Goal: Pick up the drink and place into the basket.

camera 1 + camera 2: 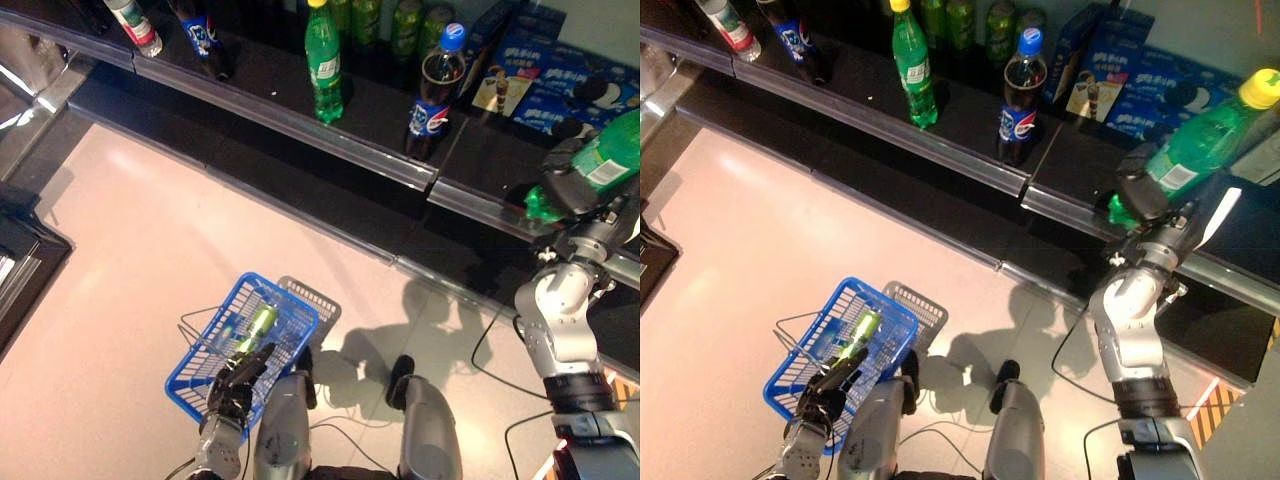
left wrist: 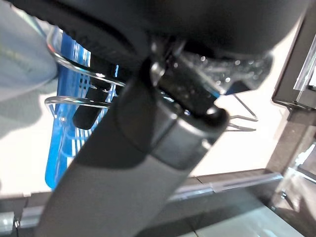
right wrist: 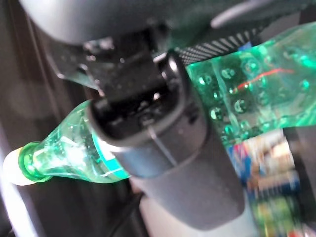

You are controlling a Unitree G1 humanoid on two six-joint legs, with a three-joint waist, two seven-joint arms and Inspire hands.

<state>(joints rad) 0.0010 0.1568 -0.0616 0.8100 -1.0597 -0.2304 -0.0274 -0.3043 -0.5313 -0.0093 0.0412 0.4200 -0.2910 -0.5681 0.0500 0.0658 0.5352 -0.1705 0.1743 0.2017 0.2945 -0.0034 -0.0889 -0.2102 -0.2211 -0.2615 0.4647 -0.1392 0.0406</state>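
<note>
My right hand [image 1: 1140, 195] is shut on a green bottle with a yellow cap [image 1: 1205, 140] and holds it tilted above the shelf edge at the right. The bottle [image 3: 64, 150] also shows in the right wrist view, with the thumb [image 3: 148, 118] curled across it. My left hand [image 1: 235, 385] is shut on the wire handles [image 2: 74, 81] of the blue basket [image 1: 205, 375], which hangs low at the lower left. A green can [image 1: 257, 328] lies inside the basket.
A dark shelf [image 1: 300, 110] runs across the back with a green bottle [image 1: 323, 62], a cola bottle [image 1: 432, 95], more drinks and blue snack boxes [image 1: 560, 85]. A dark cabinet corner [image 1: 20, 255] stands at the left.
</note>
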